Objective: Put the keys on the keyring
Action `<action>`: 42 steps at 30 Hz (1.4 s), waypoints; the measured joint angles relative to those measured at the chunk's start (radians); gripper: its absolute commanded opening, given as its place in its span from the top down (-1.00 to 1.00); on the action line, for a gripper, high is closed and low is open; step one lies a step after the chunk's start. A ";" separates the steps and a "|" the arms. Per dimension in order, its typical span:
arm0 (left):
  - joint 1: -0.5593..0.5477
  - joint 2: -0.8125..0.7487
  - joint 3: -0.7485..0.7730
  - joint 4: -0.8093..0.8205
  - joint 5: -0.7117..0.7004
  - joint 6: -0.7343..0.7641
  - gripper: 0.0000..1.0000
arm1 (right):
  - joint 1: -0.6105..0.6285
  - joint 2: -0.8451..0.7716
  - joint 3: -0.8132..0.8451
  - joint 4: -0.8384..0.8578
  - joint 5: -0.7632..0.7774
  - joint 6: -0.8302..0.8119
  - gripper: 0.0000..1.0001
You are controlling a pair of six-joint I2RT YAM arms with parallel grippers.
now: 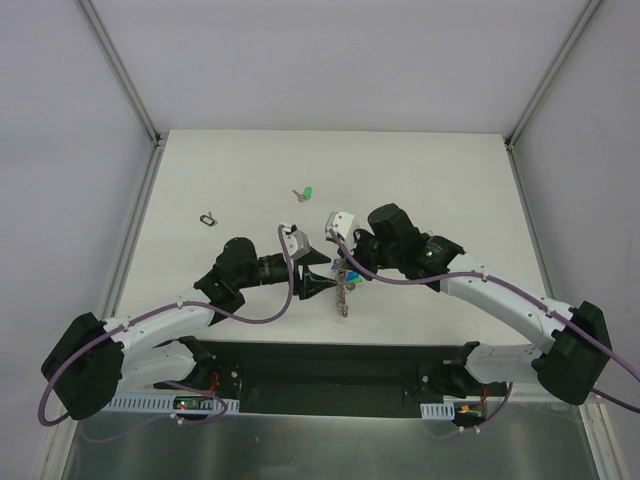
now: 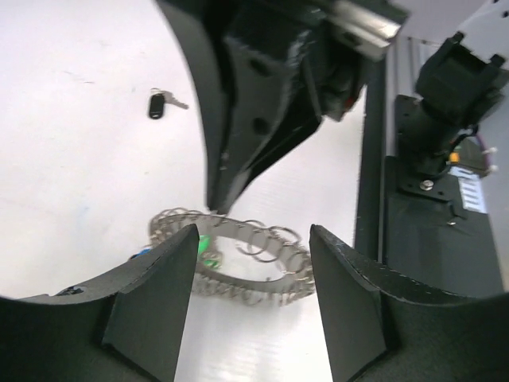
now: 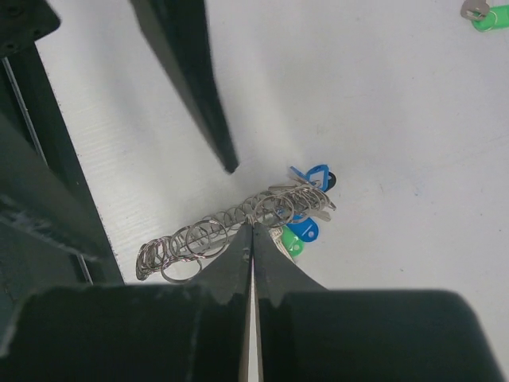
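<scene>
Working on a plain white table [image 1: 420, 180], grey walls all round. Got the keyring [image 3: 211, 235] near mid-table, pinched mid-coil by the right gripper [image 3: 253, 228], fingers clamped together on it. Reading the left gripper [image 2: 254, 235] as open, jaws straddling the ring, apparently not touching. Already carrying blue and green keys [image 3: 305, 232] bunched at one end. Spotted a loose green key [image 1: 308, 192] farther back.

Expect light, springy, slippery wire, likely to flex and swing from one pinch; better to grip across the coil near whichever loop gets threaded. Take the tiny stiff keys by the plastic head.

From the top view alone: small black loop [image 1: 208, 217] off left. From the left wrist alone: black-headed key [image 2: 157, 104] with silver blade; cannot tell whether same item. From the right wrist alone: clear look at the closed pinch.
</scene>
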 measured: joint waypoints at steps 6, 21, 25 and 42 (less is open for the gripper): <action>0.055 0.018 0.000 -0.008 0.054 0.087 -0.15 | 0.000 -0.009 -0.005 -0.001 -0.051 -0.016 0.98; 0.069 0.121 0.011 -0.012 0.151 0.130 0.03 | 0.001 -0.014 -0.005 0.000 -0.119 -0.035 0.98; 0.069 0.121 0.019 -0.006 0.154 0.129 0.06 | 0.002 -0.015 -0.005 -0.001 -0.129 -0.038 0.98; 0.069 0.173 0.057 0.007 0.180 0.126 0.48 | 0.006 -0.022 -0.005 -0.002 -0.156 -0.051 0.98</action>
